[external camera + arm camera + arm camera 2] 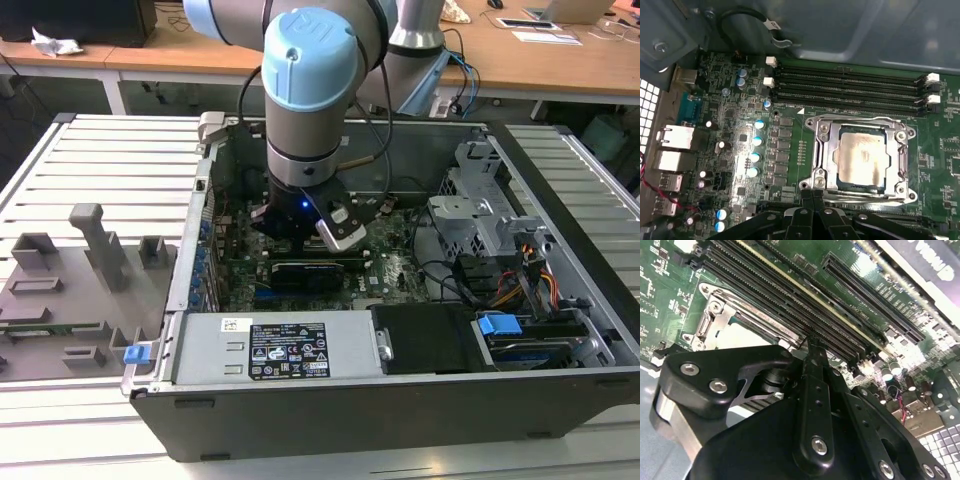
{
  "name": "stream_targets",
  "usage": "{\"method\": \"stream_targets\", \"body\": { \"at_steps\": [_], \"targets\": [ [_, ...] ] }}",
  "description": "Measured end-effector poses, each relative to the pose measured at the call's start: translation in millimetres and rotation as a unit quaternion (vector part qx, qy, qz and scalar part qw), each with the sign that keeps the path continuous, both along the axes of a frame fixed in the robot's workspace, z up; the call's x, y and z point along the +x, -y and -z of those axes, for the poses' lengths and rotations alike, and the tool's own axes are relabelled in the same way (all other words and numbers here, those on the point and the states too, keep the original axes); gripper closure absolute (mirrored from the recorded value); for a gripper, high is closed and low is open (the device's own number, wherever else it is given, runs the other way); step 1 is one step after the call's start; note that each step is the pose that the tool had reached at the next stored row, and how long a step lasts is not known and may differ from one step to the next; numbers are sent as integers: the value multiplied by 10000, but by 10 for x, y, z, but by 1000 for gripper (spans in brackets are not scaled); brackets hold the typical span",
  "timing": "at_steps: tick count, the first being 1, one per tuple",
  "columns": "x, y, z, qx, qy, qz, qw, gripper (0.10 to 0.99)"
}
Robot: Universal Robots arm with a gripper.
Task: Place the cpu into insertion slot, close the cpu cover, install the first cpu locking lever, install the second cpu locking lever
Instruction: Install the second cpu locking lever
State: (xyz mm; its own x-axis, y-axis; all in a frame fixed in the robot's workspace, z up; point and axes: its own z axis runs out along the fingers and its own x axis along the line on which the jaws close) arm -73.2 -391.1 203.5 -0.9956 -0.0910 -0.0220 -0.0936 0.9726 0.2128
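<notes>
Vertically downward, arm (pixel 305 110) over cpu (pixel 862 158).

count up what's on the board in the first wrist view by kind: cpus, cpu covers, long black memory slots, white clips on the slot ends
cpu: 1
cpu cover: 1
memory slots: 4
white slot clips: 4
total: 10
</notes>
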Motion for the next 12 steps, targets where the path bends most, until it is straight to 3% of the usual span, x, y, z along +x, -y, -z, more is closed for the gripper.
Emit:
{"method": "stream_targets", "body": {
  "at_steps": [4, 12],
  "targets": [
    [-17, 0, 28, 102, 0, -4, 9999, 980],
    [-76, 0, 73, 237, 0, -9, 9997, 980]
  ]
}}
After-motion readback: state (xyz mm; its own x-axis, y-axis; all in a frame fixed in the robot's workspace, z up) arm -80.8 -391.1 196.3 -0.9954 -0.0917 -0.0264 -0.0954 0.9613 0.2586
